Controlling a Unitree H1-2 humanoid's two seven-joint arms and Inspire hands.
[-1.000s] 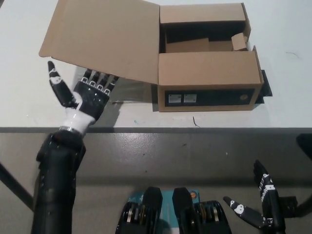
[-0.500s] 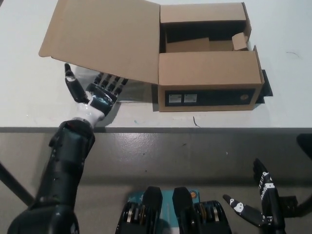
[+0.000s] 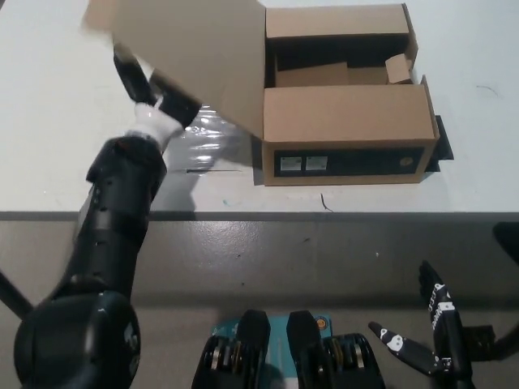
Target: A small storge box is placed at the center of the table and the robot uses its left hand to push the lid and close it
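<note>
A brown cardboard box (image 3: 347, 138) stands at the table's middle, its inside open between two short flaps. Its big lid (image 3: 195, 57) hangs off the left side and is tilted up off the table. My left hand (image 3: 154, 89) is under the lid's lower edge, pressed against its underside; most of the fingers are hidden behind the cardboard, and one black finger sticks out at the left. My black right hand (image 3: 434, 340) rests low at the bottom right, below the table edge, with its fingers spread and nothing in it.
The white table (image 3: 65, 162) ends at a dark front edge (image 3: 324, 215). A shiny patch of clear film (image 3: 212, 142) lies on the table under the lid. A black strip (image 3: 442, 142) shows at the box's right side.
My left hand slid forward under the lid and pushed up. The lid, sticking out above the table before, now stands raised and swung toward the box.
</note>
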